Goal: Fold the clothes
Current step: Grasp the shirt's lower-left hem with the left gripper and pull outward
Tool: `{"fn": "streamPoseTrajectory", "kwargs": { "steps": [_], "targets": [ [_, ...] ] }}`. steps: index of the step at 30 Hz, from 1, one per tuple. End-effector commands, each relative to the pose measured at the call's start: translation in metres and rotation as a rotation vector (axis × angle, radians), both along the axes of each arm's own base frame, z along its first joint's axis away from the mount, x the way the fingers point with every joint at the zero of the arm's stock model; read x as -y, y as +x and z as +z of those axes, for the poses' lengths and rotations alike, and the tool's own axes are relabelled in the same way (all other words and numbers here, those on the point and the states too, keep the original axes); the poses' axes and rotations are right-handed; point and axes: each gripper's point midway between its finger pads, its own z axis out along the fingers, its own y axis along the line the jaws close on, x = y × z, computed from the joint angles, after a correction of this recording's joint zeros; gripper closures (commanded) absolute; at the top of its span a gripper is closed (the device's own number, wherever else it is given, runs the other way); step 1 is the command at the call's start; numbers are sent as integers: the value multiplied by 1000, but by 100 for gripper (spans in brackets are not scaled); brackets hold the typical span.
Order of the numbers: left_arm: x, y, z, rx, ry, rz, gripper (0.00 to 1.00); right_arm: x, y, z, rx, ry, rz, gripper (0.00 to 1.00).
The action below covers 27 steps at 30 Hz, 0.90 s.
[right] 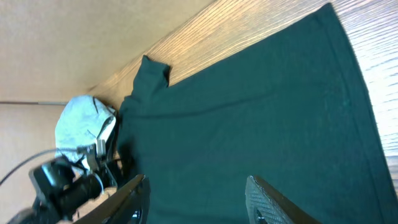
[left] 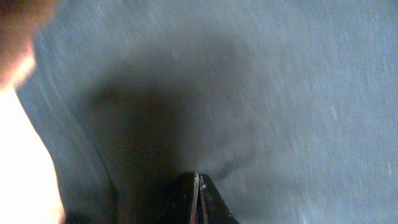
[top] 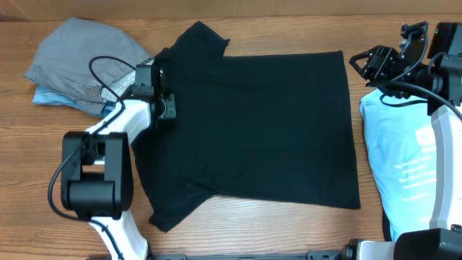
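Two grippers are shown flanking the black T-shirt (top: 260, 123), laid flat at the centre of the table (top: 274, 232), long axis left–right. The left gripper (left: 196, 198) is clamped on fabric at the collar-side edge. The right gripper (top: 364, 65), jaws apart, is held just off the far hem corner. The cloth is seen matte and lightly creased.

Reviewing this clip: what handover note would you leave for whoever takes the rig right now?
Left pincer: shut, apparently pinching the black T-shirt near its collar end.
Right pincer: open, holding nothing, beyond the hem.
Black T-shirt lies spread flat on the table; light blue T-shirt sits at the right.
Done: no fold visible. Left: every fold.
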Motion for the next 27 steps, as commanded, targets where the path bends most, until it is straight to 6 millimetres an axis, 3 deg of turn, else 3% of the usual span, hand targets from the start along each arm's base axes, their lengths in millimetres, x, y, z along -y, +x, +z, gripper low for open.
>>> {"fn": "streamPoseTrajectory", "kwargs": {
  "steps": [1,4,7,13,19,24,27],
  "targets": [
    [-33,-26,-83,-211,20,96,96,-12,0,2,12,-5,40,47],
    [-36,0,-70,-184,-20,86,96,-16,0,1,10,-9,46,47],
    [-35,27,-41,-141,-29,29,96,-13,1,-1,5,-29,33,46],
    [-21,50,13,-150,-19,-72,95,11,-6,-22,-93,-131,-74,43],
    [-8,53,84,-169,-52,-99,87,36,-29,-64,-318,-194,-221,39],
    [-9,39,181,-114,-45,-98,84,27,-49,-102,-434,-160,-190,38],
    [-11,18,231,-74,-29,-94,81,17,-59,-114,-461,-134,-121,37]
  ]
}}
